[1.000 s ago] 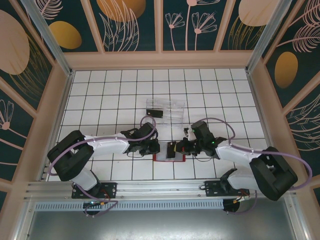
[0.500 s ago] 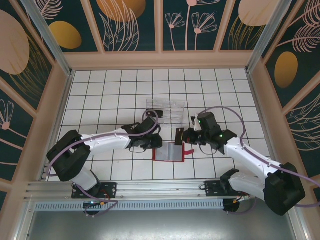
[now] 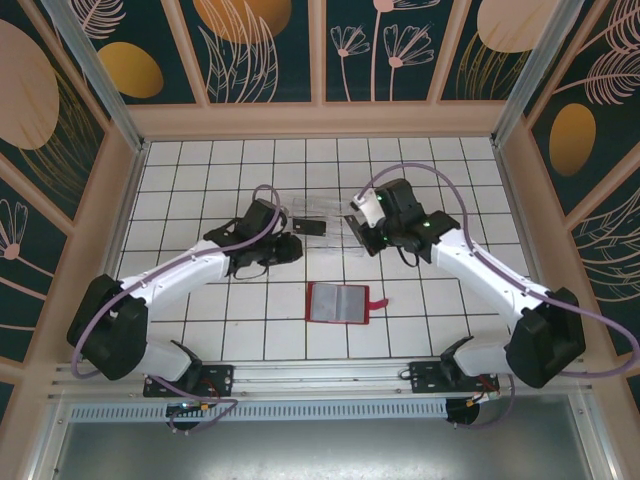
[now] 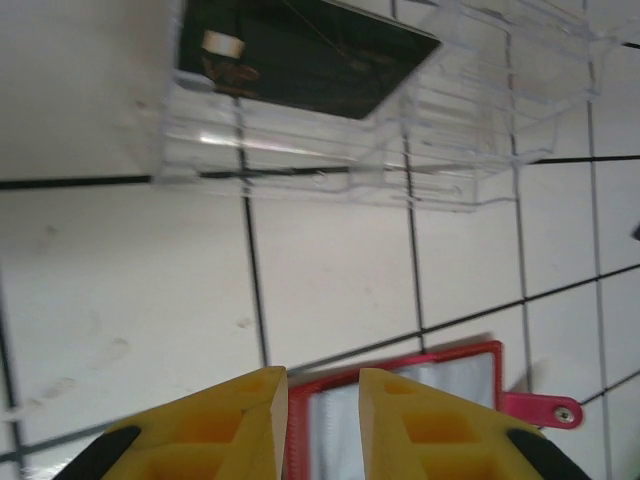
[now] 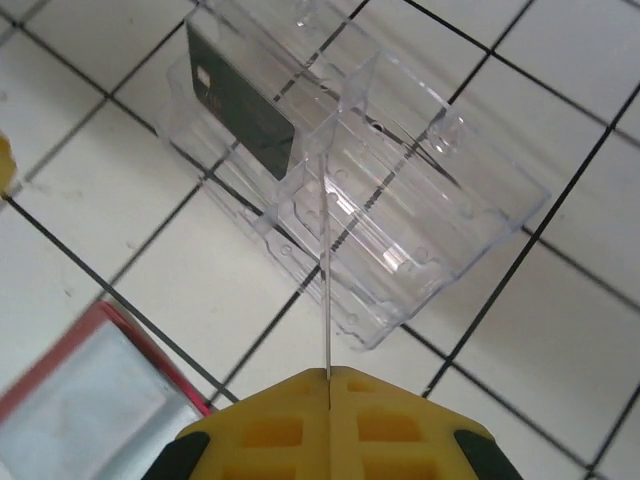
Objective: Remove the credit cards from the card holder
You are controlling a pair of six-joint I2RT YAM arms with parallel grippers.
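One white worktop (image 3: 200,180) holds the clear tray (image 3: 325,210) and the open red card holder (image 3: 338,302). The left claw (image 4: 323,380) is apart, empty. The right claw (image 5: 327,375) pinches a thin card (image 5: 326,280) over the tray, near its dark card (image 5: 235,95); next, lower it and let go.

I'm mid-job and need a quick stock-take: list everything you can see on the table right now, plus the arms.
card holder: one, red with grey-blue inside, lying open on the tiles nearest the arm bases, tab on its right.
dark credit card: one, blackish, in the left compartment of the tray.
second credit card: one, seen edge-on so the colour is unclear, held above the tray.
clear tray: one, transparent and ridged, on the tiles beyond the card holder.
table: one, white tiles with dark grid lines.
left gripper: yellow fingers, open and empty, between card holder and tray.
right gripper: yellow fingers, shut on the second credit card.
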